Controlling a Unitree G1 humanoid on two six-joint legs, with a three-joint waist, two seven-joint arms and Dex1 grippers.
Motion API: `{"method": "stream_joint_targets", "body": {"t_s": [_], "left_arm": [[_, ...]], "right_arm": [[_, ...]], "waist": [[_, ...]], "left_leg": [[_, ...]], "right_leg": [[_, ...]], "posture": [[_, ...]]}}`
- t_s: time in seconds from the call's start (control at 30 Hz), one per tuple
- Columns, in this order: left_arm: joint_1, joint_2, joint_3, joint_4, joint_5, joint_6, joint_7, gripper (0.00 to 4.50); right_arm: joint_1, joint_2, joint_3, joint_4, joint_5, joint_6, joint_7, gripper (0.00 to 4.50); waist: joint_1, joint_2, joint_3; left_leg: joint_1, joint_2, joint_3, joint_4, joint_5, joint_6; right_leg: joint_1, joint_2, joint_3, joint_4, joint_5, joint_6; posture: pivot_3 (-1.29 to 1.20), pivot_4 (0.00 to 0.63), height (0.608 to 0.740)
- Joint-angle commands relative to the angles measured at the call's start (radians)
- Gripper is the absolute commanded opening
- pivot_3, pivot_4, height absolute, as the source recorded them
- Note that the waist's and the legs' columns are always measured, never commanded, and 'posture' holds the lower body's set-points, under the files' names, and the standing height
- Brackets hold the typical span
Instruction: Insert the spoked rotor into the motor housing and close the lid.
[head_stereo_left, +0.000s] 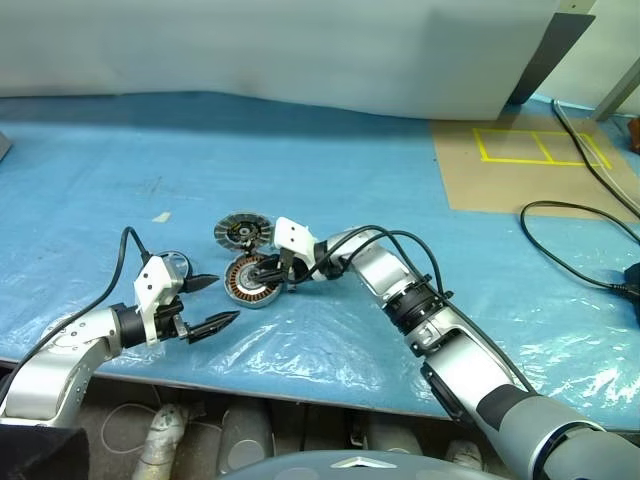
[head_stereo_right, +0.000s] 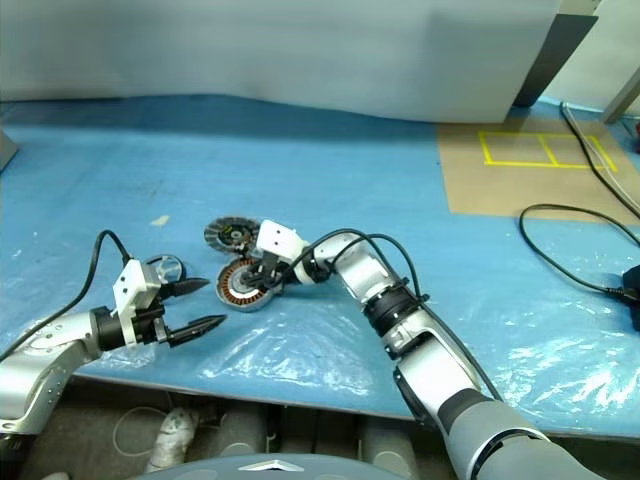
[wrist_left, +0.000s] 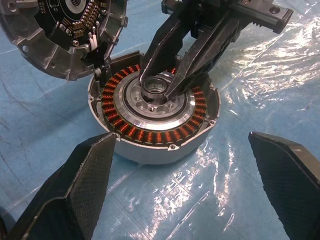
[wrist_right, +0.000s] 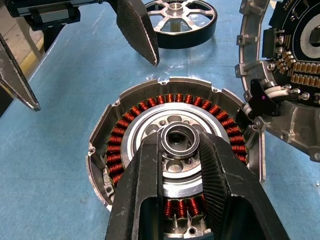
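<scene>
**A:** Rotor (wrist_right: 183, 22) first: where is it, and how would it handle?

**B:** It lies flat on the counter (head_stereo_left: 330, 190) at the top centre of the right wrist view, just beyond the housing (wrist_right: 175, 165). In the head views I make it out at lower left, by the left claw (head_stereo_left: 208, 303). It looks a thin, stiff metal ring with open spokes, likely light and slick. I'd pinch the rim or a spoke, not the hub.

**A:** And the claws?

**B:** Left claw is released, fingers spread wide, hovering near the housing and holding nothing. Right claw (wrist_right: 181, 150) is clenched on a small bearing-like ring (wrist_right: 180, 141) right over the housing's centre.

**A:** Housing and lid?

**B:** Housing sits centre-left of the head views, copper windings up. Lid (head_stereo_left: 243, 231) rests just behind it, rims touching or nearly so.
</scene>
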Motion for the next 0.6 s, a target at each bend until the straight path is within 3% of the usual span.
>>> {"method": "stream_joint_targets", "body": {"t_s": [0.03, 0.1, 0.37, 0.6], "left_arm": [[-0.004, -0.001, 0.007, -0.009, 0.001, -0.014, -0.009, 4.5], [-0.005, -0.002, 0.007, -0.006, 0.001, -0.013, -0.009, 4.5], [-0.021, -0.009, 0.004, 0.005, 0.005, -0.011, -0.01, 4.5], [-0.031, -0.005, 0.005, -0.013, 0.0, 0.009, -0.003, 4.5]], "right_arm": [[0.011, 0.003, 0.019, -0.011, -0.013, -0.004, 0.007, 0.65], [0.014, 0.001, 0.023, -0.011, -0.018, -0.008, 0.01, 0.65], [0.03, 0.002, 0.034, -0.018, -0.018, -0.011, 0.025, 3.36], [0.006, -0.015, -0.034, -0.055, 0.041, 0.024, 0.047, 3.36]], "waist": [[0.0, 0.0, 0.0], [0.0, 0.0, 0.0], [0.0, 0.0, 0.0], [0.002, 0.0, 0.0]], "left_leg": [[0.0, 0.0, 0.0, 0.0, 0.0, 0.0], [0.0, 0.0, 0.0, 0.0, 0.0, 0.0], [0.001, 0.0, 0.0, 0.0, 0.0, 0.0], [0.0, 0.0, 0.0, 0.0, 0.0, 0.0]], "right_leg": [[0.0, 0.0, 0.0, 0.0, 0.0, 0.0], [0.0, 0.0, 0.0, 0.0, 0.0, 0.0], [0.0, 0.0, 0.0, 0.0, 0.0, 0.0], [0.001, 0.0, 0.0, 0.0, 0.0, 0.0]], "posture": [[0.0, 0.15, 0.74], [0.0, 0.15, 0.74], [0.0, 0.15, 0.74], [0.0, 0.15, 0.74]]}}
